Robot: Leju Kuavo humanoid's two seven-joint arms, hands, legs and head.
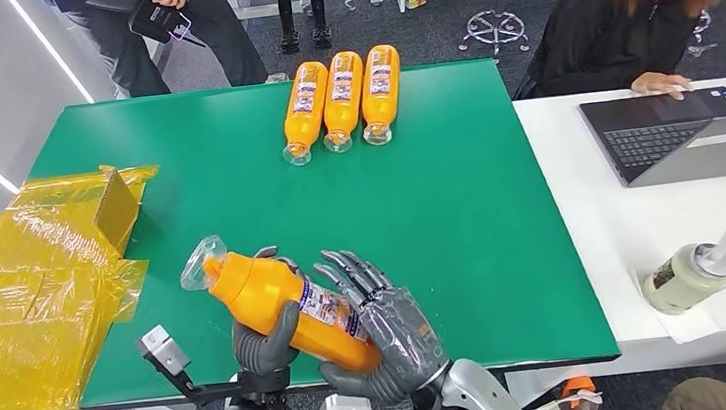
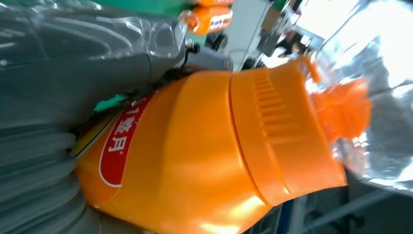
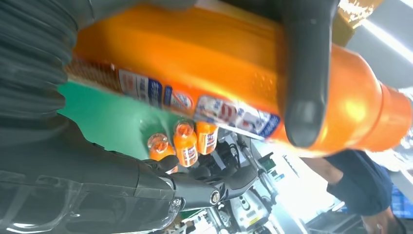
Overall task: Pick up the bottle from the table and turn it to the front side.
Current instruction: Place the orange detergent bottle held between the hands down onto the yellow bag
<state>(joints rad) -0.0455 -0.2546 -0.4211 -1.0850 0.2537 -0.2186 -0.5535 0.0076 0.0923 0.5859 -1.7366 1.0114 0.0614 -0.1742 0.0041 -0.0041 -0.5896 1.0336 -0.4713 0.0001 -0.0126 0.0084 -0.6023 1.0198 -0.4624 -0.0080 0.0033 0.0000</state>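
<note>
Gripping the orange bottle [image 1: 278, 304], each robot hand [image 1: 392, 338] partly hides its blurred label.

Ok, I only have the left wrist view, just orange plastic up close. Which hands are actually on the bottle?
Observer: Both. In the head view the left hand and right hand hold the bottle above the green table's near edge.
Operator: Which way is the cap end pointing?
Observer: Its clear cap points toward the yellow plastic wrap on the robot's left.
Operator: Any other bottles out?
Observer: Three more orange bottles lie side by side at the far edge, untouched.
</note>
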